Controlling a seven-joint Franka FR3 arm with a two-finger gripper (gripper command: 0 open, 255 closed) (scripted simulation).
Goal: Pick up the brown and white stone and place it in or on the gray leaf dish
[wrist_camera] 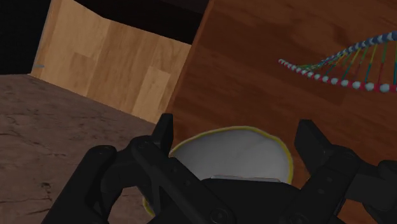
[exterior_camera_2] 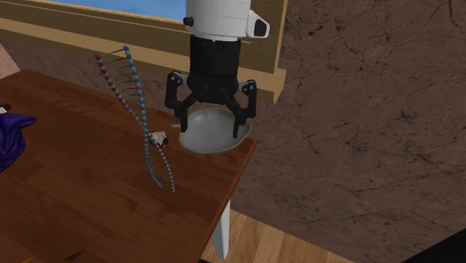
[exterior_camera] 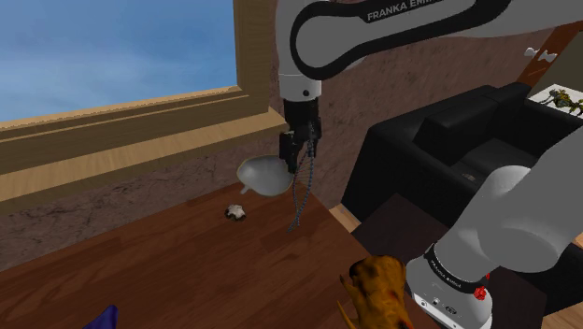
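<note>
The small brown and white stone (exterior_camera: 234, 212) lies on the dark wooden table, a short way from the dish toward the shoulder view's left; it also shows beside the helix as the stone (exterior_camera_2: 157, 137). The grey leaf dish (exterior_camera: 264, 175) with a yellowish rim sits at the table's corner (exterior_camera_2: 213, 133) (wrist_camera: 235, 156). My black gripper (exterior_camera_2: 213, 119) hangs right above the dish, open, with nothing between its fingers (exterior_camera: 297, 161) (wrist_camera: 237, 127).
A beaded DNA helix model (exterior_camera_2: 142, 127) stands near stone and dish (exterior_camera: 299, 201) (wrist_camera: 343, 70). The table edge (exterior_camera_2: 231, 194) drops off just past the dish. A purple thing (exterior_camera_2: 11, 134), an orange-brown figure (exterior_camera: 378, 294) and a black sofa (exterior_camera: 458, 140) lie farther off.
</note>
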